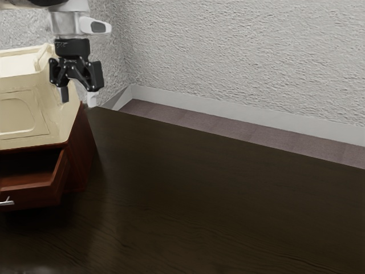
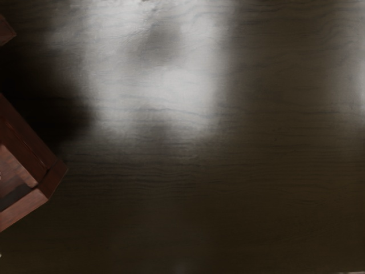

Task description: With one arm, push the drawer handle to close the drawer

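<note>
One drawer [image 1: 34, 198] stands pulled out of the red-brown cabinet [image 1: 81, 154], its front reaching past the cabinet's face over the dark worktop [image 1: 217, 200], at the exterior view's left. Its handle [image 1: 7, 202] is on that front, by the exterior view's left edge. The worktop's far edge slants from beside the cabinet to the exterior view's right, with floor [image 1: 217, 124] and a pale skirting board [image 1: 239, 108] beyond. Between the drawer's side and the exterior view's right edge, a broad stretch of dark wood gives room to move.

By count: one cabinet, with one cream-coloured upper part [image 1: 20, 117]; one open drawer; one handle; one arm [image 1: 68, 23]; one pincer [image 1: 78, 97] with two fingers.

The arm enters at the exterior view's upper left, and its hand points straight down. The pincer hangs above worktop level, near the cabinet's corner and well apart from the handle. It is released, its fingers spread with nothing held between them. The wrist view looks down on the worktop and a wooden corner of the drawer.
</note>
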Robot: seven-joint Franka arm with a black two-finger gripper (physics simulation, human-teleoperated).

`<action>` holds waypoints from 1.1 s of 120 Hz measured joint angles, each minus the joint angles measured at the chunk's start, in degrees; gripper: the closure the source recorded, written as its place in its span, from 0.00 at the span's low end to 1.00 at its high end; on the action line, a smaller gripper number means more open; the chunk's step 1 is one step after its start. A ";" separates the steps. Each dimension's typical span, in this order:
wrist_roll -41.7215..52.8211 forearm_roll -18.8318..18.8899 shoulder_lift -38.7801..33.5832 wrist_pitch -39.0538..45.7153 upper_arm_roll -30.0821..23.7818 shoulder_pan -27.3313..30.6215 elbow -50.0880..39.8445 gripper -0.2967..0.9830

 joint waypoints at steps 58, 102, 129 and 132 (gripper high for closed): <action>-4.10 -16.38 -45.08 20.56 -25.79 44.48 -49.69 0.30; 10.00 -18.81 -51.44 43.14 -27.12 49.06 -73.54 0.48; 21.81 -16.24 -51.83 50.22 -23.67 49.75 -77.93 0.53; 22.83 -16.15 -52.17 50.59 -23.25 50.04 -78.12 0.54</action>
